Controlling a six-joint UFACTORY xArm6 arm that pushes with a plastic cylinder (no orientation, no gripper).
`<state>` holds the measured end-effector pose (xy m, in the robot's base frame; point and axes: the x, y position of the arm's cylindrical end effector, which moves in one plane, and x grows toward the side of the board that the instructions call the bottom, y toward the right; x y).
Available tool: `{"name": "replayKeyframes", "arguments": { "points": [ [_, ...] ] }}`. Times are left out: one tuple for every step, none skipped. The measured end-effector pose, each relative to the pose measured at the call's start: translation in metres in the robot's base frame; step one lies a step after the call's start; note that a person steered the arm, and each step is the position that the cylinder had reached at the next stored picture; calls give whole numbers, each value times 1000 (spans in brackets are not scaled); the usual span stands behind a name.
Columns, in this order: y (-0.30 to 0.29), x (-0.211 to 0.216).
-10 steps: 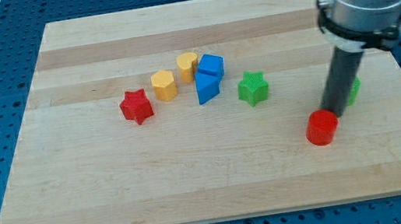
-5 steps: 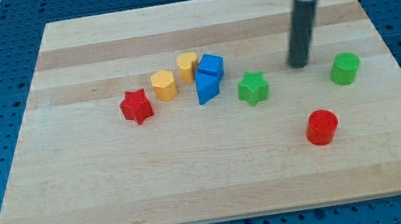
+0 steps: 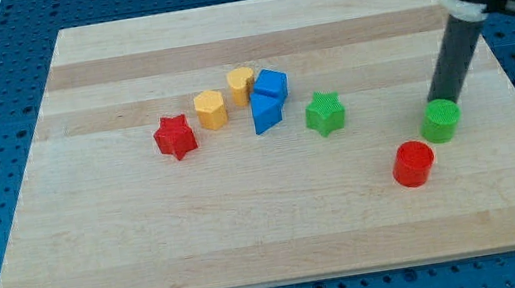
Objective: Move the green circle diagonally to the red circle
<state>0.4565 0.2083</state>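
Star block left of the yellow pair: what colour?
Red star, clear in the camera view.

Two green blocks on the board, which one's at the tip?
The green circle, at the view's right beside the red circle; my tip sits at its top edge. The green star lies apart.

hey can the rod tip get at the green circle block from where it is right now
Probably yes. My tip sits right at the upper edge of the green circle block, apparently touching it, with nothing between. The red circle block lies just beyond, toward the view's lower left.
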Motion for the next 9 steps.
{"name": "replayKeyframes", "arguments": {
  "points": [
    [22,19],
    [30,33],
    [-33,61],
    [-110,14],
    [-134,24],
    [-123,53],
    [-18,36],
    [-44,-6],
    [-132,-36]
  ]
}}
